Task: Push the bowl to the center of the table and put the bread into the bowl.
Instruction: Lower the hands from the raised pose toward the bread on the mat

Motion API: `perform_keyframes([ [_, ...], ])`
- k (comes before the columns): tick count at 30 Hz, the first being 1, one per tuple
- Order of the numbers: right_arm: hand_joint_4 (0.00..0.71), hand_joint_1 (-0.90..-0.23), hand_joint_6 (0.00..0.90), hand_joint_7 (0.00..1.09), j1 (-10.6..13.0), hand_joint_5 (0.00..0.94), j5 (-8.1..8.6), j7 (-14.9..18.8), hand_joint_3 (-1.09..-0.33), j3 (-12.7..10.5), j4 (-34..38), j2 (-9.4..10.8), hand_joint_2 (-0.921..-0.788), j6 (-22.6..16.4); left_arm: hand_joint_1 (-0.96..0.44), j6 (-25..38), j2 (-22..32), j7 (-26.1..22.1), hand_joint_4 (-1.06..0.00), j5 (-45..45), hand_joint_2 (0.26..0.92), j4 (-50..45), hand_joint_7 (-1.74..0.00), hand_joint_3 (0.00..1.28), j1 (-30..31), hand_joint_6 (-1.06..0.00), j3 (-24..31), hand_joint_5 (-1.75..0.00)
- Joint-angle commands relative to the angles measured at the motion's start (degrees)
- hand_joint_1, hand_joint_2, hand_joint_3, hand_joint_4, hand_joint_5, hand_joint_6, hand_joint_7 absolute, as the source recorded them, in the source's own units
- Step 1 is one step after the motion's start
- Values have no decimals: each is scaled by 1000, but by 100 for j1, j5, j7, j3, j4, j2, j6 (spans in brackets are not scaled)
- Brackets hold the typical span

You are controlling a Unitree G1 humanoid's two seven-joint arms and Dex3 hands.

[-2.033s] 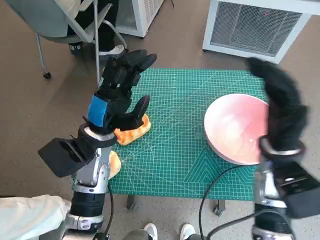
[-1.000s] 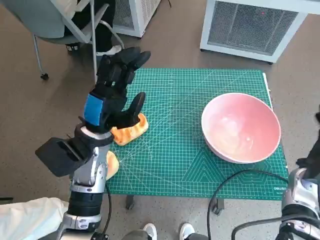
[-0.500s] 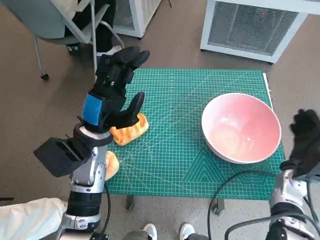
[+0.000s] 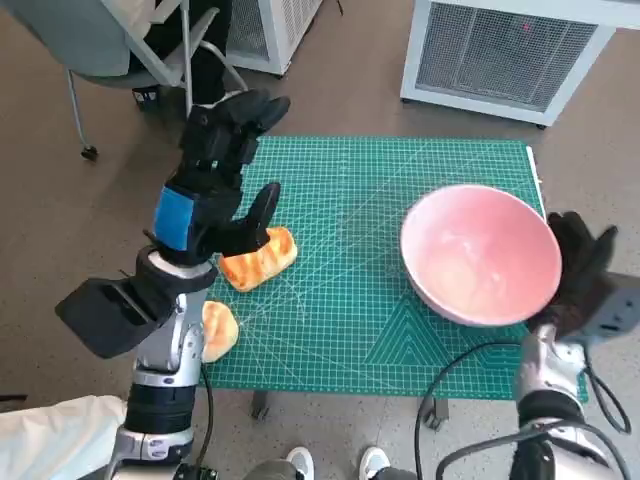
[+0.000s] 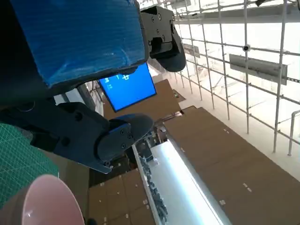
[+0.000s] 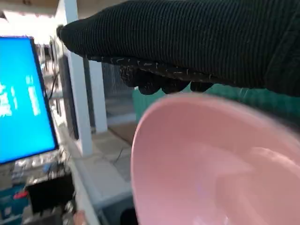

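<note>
At the mat's right edge, the gloved right hand stands just outside the pink bowl, fingers spread and holding nothing; a push toward the table's middle would start from that side. Whether glove and rim touch is hard to tell. Across the green mat, the left hand hangs open above the bread, which lies slantwise, nearer this hand. A second bread piece sits at the near edge, half hidden by the left forearm.
</note>
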Motion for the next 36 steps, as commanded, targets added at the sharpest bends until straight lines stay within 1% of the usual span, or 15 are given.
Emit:
perform_keyframes([
  [1, 346, -449, 132, 447, -57, 4, -116, 39, -736, 133, 94, 152, -921, 144, -260, 19, 57, 46, 1, 59, 721, -137, -883, 819, 117, 1, 38, -690],
  [3, 346, -449, 121, 471, -114, 3, -167, 10, -736, 197, 101, 186, -921, 154, -261, 23, 64, 58, 1, 64, 721, -170, -885, 817, 145, 1, 43, -694],
  [9, 340, -439, 103, 493, -285, 2, -273, -51, -742, 306, 104, 298, -921, 210, -262, 49, 97, 114, 1, 100, 722, -269, -890, 808, 229, 1, 55, -703],
  [14, 354, -427, 98, 503, -427, 9, -230, 11, -751, 318, 115, 402, -921, 288, -266, 60, 130, 167, 1, 147, 724, -332, -893, 800, 289, 1, 81, -707],
  [24, 384, -433, 103, 531, -674, 21, -245, 68, -739, 384, 142, 637, -921, 410, -289, 117, 188, 298, 1, 235, 733, -482, -896, 777, 422, 1, 129, -709],
  [29, 377, -433, 102, 542, -764, 16, -263, 100, -735, 430, 147, 758, -921, 441, -291, 156, 227, 356, 1, 236, 739, -542, -896, 766, 498, 1, 149, -708],
  [31, 372, -434, 96, 543, -793, 13, -277, 108, -734, 461, 153, 797, -921, 457, -293, 181, 241, 382, 1, 239, 750, -571, -895, 745, 525, 1, 159, -706],
  [36, 367, -437, 82, 542, -842, 10, -324, 96, -736, 542, 169, 859, -921, 505, -288, 314, 279, 447, 1, 241, 764, -651, -891, 722, 581, 1, 187, -699],
])
